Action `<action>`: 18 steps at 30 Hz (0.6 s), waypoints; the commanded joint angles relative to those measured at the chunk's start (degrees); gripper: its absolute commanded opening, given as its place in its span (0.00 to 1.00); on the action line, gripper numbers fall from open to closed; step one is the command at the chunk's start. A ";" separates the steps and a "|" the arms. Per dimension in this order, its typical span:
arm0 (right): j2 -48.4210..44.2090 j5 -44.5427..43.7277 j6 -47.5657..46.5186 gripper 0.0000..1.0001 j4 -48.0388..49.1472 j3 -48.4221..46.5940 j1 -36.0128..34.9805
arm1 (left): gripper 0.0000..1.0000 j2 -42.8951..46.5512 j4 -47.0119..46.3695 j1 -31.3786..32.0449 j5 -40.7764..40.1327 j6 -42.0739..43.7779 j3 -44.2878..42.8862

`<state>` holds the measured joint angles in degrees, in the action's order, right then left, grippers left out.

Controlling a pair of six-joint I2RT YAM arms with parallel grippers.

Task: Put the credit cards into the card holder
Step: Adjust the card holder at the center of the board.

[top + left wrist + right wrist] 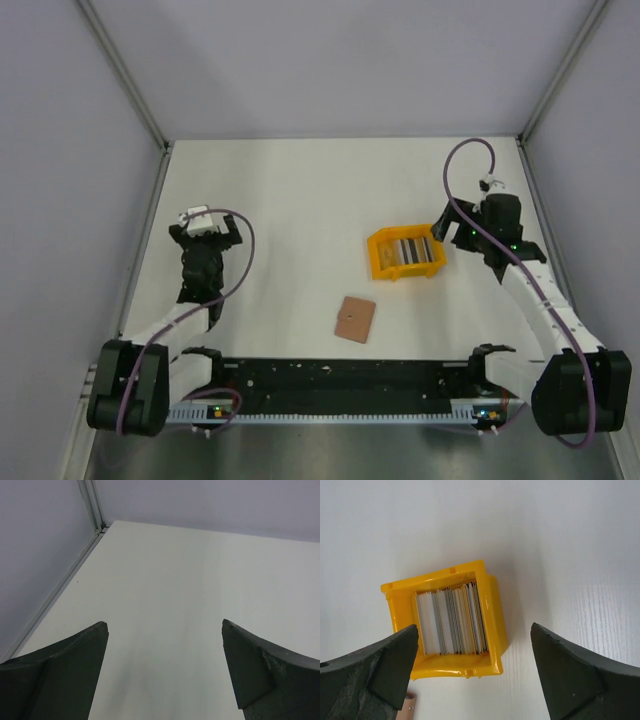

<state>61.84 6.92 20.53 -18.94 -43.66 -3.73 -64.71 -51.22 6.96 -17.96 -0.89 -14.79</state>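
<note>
Jaws wide and empty on both grippers; my right gripper (474, 630) hovers above the credit cards (451, 620), upright in a yellow tray (492, 605), placed, I judge, to pick one; the tan card holder (356, 319) lies flat nearby, apart; my left gripper (207, 235) hangs aside.

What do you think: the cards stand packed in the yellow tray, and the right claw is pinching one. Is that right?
Not quite. The credit cards do stand packed in the yellow tray, but the right gripper is not pinching one: it hangs open over the tray, holding nothing. The right wrist view shows it.
</note>
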 commanded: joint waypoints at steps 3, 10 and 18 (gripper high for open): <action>-3.30 0.02 -0.94 0.93 -0.40 -3.45 -0.58 | 0.99 8.36 12.25 0.07 6.93 -1.75 -5.68; -7.00 3.80 -1.11 0.93 -1.10 -3.45 -0.49 | 0.99 7.59 47.11 -0.02 7.08 -24.85 -22.89; -9.81 12.48 1.78 0.93 -1.10 -2.40 -0.49 | 0.98 8.37 44.54 -0.11 25.50 -26.18 -22.13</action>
<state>53.78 12.40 20.80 -20.84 -44.05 -3.73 -57.89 -8.80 6.90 -1.52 -21.76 -39.20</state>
